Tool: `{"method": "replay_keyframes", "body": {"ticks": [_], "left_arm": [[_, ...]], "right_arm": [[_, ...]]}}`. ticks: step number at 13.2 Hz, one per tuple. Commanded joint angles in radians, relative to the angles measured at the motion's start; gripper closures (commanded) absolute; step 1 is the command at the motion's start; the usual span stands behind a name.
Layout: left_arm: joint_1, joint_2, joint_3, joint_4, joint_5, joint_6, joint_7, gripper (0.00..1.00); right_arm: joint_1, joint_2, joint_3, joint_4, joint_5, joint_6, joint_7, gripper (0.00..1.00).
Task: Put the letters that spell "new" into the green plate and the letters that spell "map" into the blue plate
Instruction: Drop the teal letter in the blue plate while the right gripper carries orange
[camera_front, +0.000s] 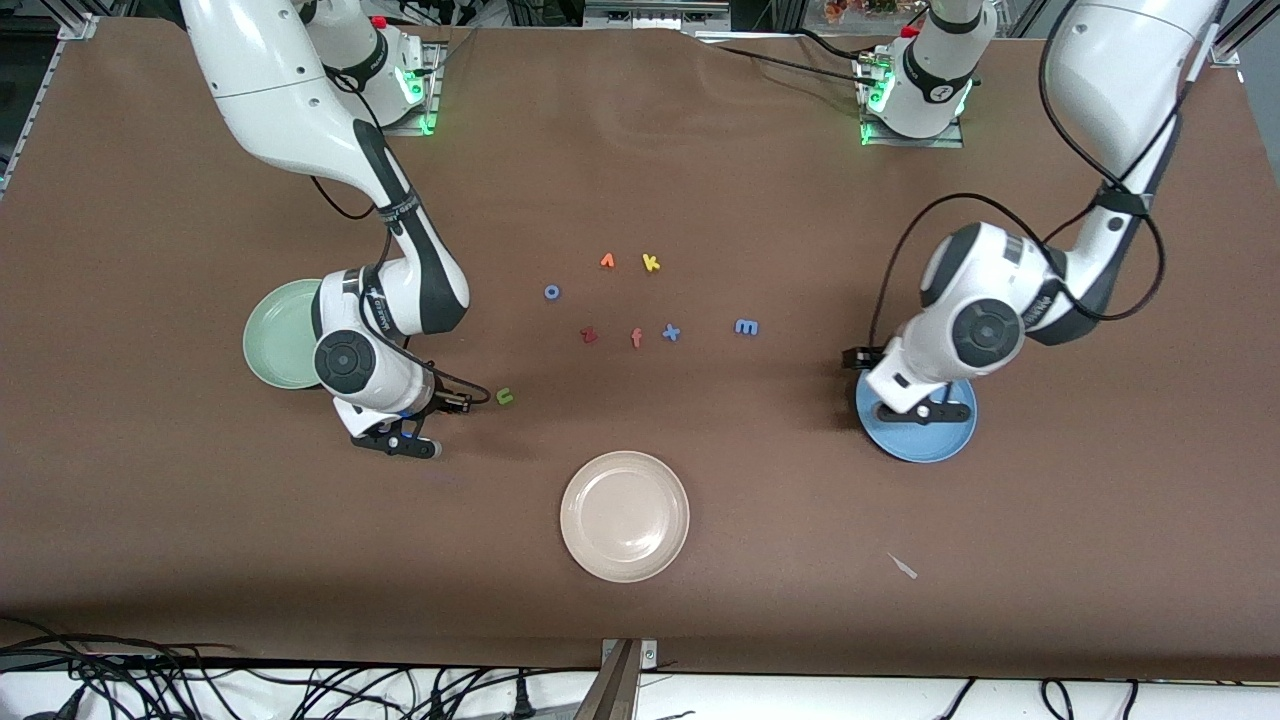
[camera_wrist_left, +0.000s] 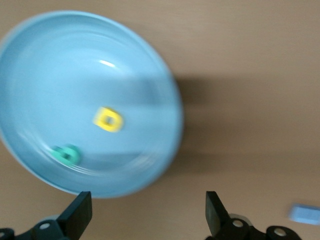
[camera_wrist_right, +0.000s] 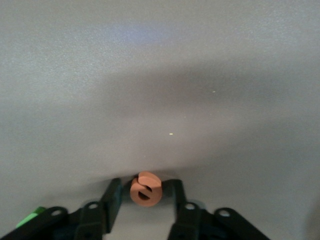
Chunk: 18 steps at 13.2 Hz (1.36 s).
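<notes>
Blue plate (camera_front: 916, 440) sits at the left arm's end of the tabletop (camera_front: 900, 600) w/ 2 letters in it: the yellow a (camera_wrist_left: 108, 119) and the teal p (camera_wrist_left: 67, 154). Left tool (camera_wrist_left: 145, 212) hangs right over that plate, fingers spread wide, nothing in them. Blue m (camera_front: 746, 326) lies on the bare tabletop, near the blue plate, toward the middle.

Green plate (camera_front: 278, 335) is at the right arm's end, partly covered by the arm, so can't tell what's in it. Right tool (camera_wrist_right: 145, 199) is low, beside that plate, fingers closing in on the orange e (camera_wrist_right: 145, 188). Green n (camera_front: 505, 397) lies just beside it on the tabletop.

Beige plate (camera_front: 625, 516) is nearest the cam, mid-tabletop.
</notes>
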Motion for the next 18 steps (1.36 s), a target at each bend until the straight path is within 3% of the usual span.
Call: {"method": "replay_keyframes", "body": {"ticks": [1,5,10,14,15,16,18], "left_arm": [[-0.017,-0.006,-0.074,0.0,0.014,-0.02,-0.313,0.0],[-0.143,0.043,-0.075,-0.006,0.02,0.056,-0.71,0.0],[-0.238,0.113,-0.062,-0.026,0.032,0.233,-1.246,0.0],[-0.223,0.103,-0.062,-0.106,0.05,0.285,-1.33,0.0],[-0.205,0.101,-0.062,-0.118,0.07,0.305,-1.33,0.06],[-0.195,0.101,-0.063,-0.143,0.081,0.34,-1.33,0.18],[-0.194,0.1,-0.06,-0.233,0.122,0.475,-1.333,0.25]], "right_arm": [[-0.001,0.008,-0.003,0.007,0.013,0.002,-0.008,0.73],[-0.002,-0.001,-0.005,0.032,0.015,-0.013,-0.009,0.96],[-0.016,-0.082,-0.066,0.027,0.002,-0.234,-0.11,0.98],[-0.016,-0.188,-0.164,-0.07,-0.004,-0.309,-0.277,1.0],[-0.016,-0.208,-0.181,-0.112,-0.004,-0.3,-0.302,1.0],[-0.014,-0.228,-0.183,-0.146,-0.004,-0.284,-0.305,1.0],[-0.016,-0.271,-0.2,-0.218,-0.005,-0.25,-0.316,1.0]]}}
